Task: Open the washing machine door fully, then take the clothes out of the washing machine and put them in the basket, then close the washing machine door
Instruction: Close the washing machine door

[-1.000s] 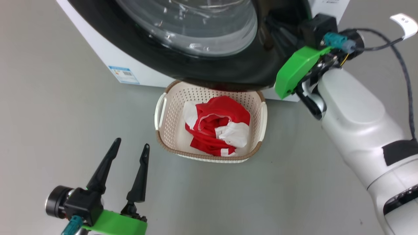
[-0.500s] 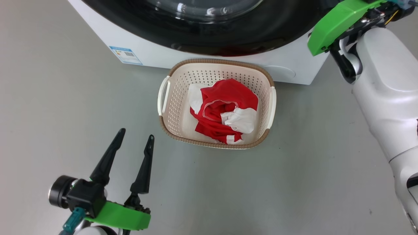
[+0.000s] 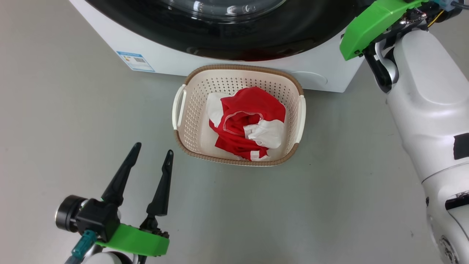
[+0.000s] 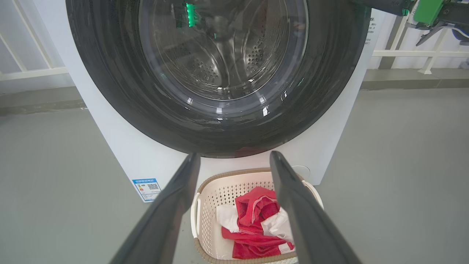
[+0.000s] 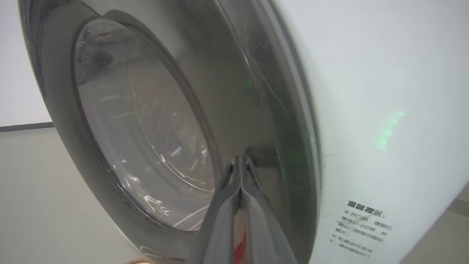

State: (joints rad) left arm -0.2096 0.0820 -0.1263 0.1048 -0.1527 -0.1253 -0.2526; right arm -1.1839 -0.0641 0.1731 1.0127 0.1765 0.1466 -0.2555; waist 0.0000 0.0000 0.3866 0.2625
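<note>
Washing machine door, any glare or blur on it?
Right wrist view: the washing machine door looks soft and hazy, with a green glint; left wrist view: sharp, white highlights low on the glass; head view: a red reflection on its rim.

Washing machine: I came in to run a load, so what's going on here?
The unloading looks nearly done. The red and white clothes lie in the basket on the floor, right in front of the washing machine. The washing machine door looks swung to against the front; whether it has latched cannot be told. The right gripper is shut, its tips at the door's black rim. The left gripper hangs open over the floor, holding nothing.
</note>
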